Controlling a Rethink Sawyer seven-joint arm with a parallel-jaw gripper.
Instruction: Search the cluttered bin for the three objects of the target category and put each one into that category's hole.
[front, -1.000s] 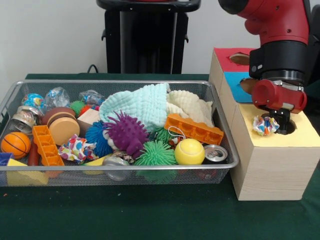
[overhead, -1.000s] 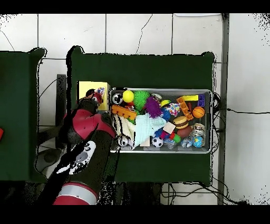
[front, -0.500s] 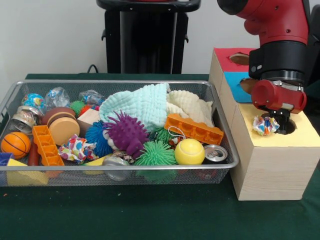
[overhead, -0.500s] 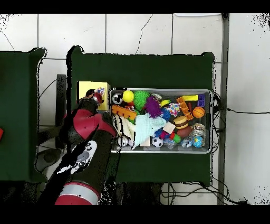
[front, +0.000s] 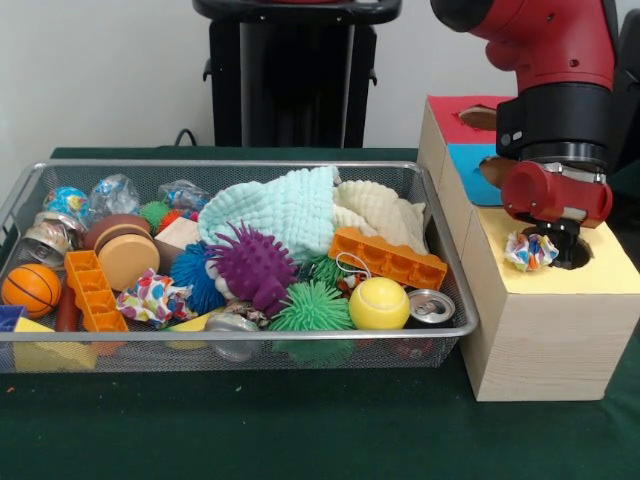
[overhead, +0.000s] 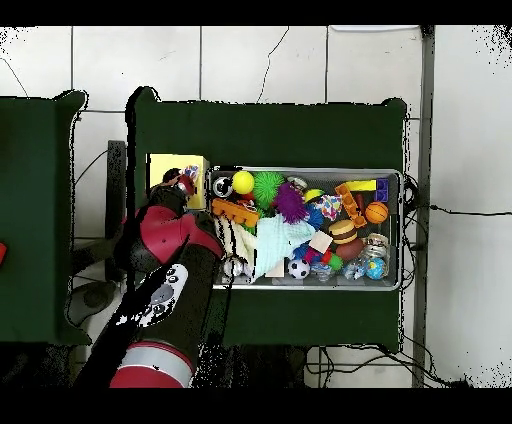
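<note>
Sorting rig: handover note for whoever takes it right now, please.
Hand: hangs over the hole in the yellow section of the wooden box; whether it is open or shut cannot be seen.
Crumpled multicolour wrapper: sits on the yellow top at the hole's rim, beside the hand, not inside.
Wire bin: still full of clutter, including a second similar multicolour wrapper near its front left.
Done: nothing can be confirmed as dropped in.
Left: get the rim wrapper into the hole, then search the bin for the rest.

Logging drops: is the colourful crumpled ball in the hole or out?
Out. The crumpled ball rests on the yellow box top at the hole's rim, beside the tool.
</note>
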